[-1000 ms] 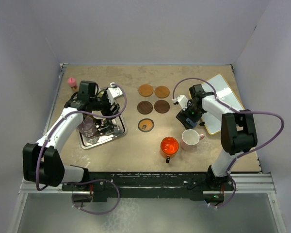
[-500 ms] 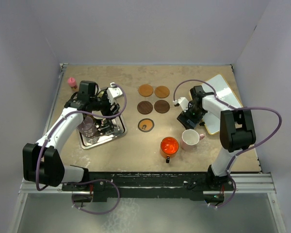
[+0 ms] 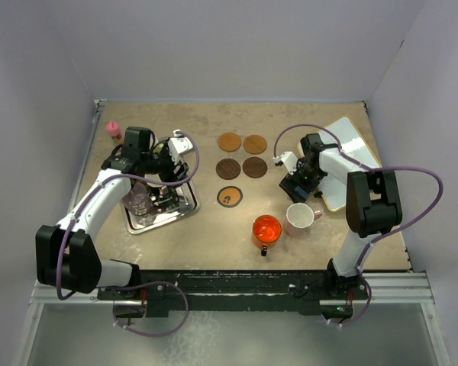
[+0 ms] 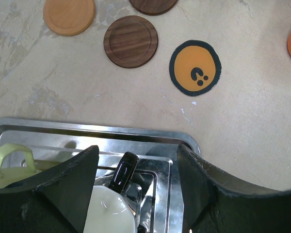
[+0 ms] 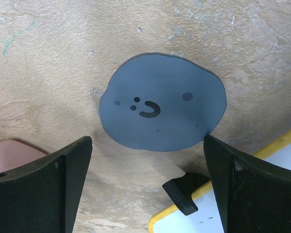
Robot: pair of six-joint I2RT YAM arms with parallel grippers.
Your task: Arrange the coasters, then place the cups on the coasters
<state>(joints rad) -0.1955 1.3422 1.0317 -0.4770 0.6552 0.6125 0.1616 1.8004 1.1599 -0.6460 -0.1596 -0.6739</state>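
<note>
End effectors apart: right end effector [image 5: 146, 141] over grey-blue coaster [image 5: 162, 109], left end effector [image 4: 137, 149] straddling black mug [image 4: 109, 216].

pink cup [image 5: 10, 155] cropped, black mug [image 4: 109, 214] half hidden

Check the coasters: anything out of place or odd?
Yes. The grey-blue coaster lies alone on the right, below the open right gripper, away from the other five coasters grouped mid-table. Its outline also looks lumpy, not round.

Top view spans the table [image 3: 214, 229]; wrist views look down closely, left sharing the coasters [image 3: 229, 168].
</note>
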